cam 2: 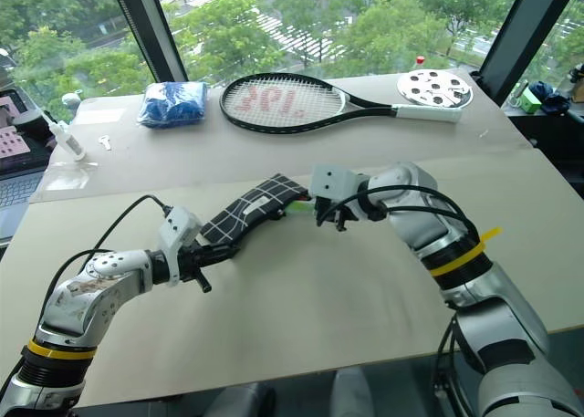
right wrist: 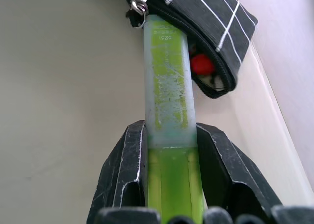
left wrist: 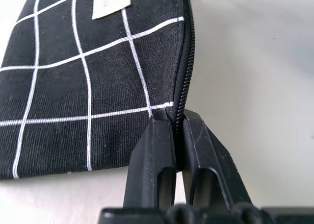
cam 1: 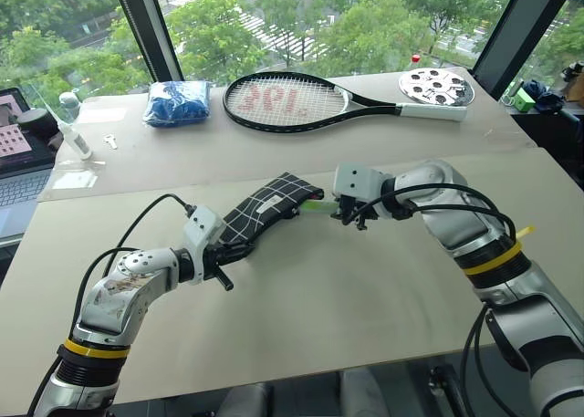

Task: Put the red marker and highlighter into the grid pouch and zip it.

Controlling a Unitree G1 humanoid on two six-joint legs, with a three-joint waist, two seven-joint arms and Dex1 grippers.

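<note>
The grid pouch (cam 1: 266, 209), black with thin white lines, lies slanted at the middle of the table. My left gripper (left wrist: 177, 131) is shut on the pouch's near corner beside the zipper. My right gripper (right wrist: 169, 140) is shut on the lime-green highlighter (right wrist: 168, 101), whose paler cap end meets the pouch's open mouth (right wrist: 208, 79) by the silver zipper ring (right wrist: 138, 8). A red tip of the red marker (right wrist: 201, 64) shows inside that mouth. From the head, the highlighter (cam 1: 317, 203) bridges the pouch end and my right gripper (cam 1: 345, 209).
A black tennis racket (cam 1: 301, 98), a blue cloth bundle (cam 1: 178, 101) and a white perforated disc (cam 1: 436, 88) lie along the far side by the window. A laptop (cam 1: 18, 157) sits off the left edge, with a small white bottle (cam 1: 75, 134) beside it.
</note>
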